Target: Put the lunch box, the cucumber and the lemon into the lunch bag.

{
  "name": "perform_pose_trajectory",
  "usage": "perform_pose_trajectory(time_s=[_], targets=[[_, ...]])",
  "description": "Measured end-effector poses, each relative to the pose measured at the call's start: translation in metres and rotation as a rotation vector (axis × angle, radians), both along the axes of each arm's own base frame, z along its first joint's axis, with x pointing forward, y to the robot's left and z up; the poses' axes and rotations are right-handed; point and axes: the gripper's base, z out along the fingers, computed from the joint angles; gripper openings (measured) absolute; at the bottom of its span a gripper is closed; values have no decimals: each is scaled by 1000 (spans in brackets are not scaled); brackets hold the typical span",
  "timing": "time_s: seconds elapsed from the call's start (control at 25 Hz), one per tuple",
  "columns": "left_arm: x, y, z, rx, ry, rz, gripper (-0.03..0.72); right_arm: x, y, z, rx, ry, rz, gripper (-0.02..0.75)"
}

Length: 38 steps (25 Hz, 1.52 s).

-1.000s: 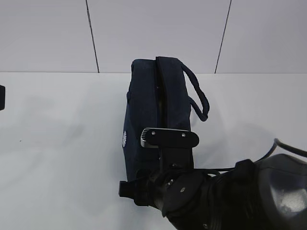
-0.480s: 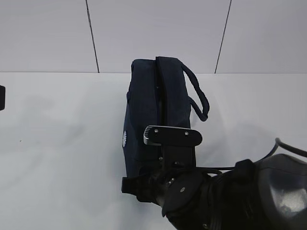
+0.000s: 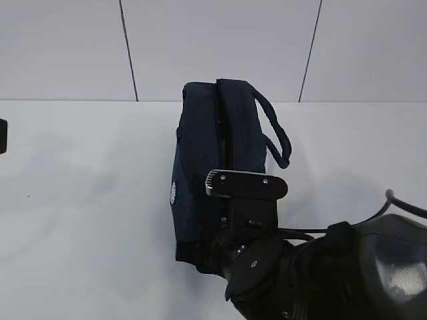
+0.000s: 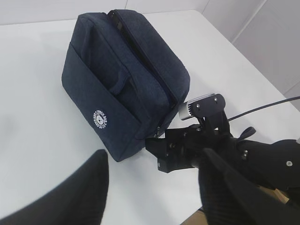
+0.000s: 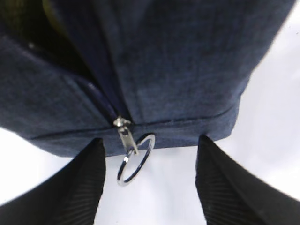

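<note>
Exterior view: the bag (image 3: 217,153) stands on the white counter (image 3: 80,200), its near end hidden behind the right arm (image 3: 320,277). Its handles (image 3: 277,137) droop to the right. Box, cucumber and lemon are nowhere on the counter.

Left wrist view: the bag's logo (image 4: 99,118) faces the camera and the zipper (image 4: 140,51) runs along the top. The left hand (image 4: 154,187) hangs released, fingers wide apart, holding nothing, well short of the bag. The right hand's fingertips can be made out here.

Right wrist view: the right hand (image 5: 150,180) is open, its fingers either side of the ring pull (image 5: 135,159) but not touching it. The ring dangles from the slider at the bag's end; a yellowish patch shows in the gap above. The fabric looks soft and will likely sag, so the stiff metal ring is the best hold, though thin and probably slippery.
</note>
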Motion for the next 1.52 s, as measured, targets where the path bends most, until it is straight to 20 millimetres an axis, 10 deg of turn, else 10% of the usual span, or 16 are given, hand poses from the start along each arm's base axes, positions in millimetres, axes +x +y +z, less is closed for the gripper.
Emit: perform_pose_trajectory(time_s=[1.52], targets=[[0,0,0,2,3,-2,428,5,8,-2,32,-34,14,475]])
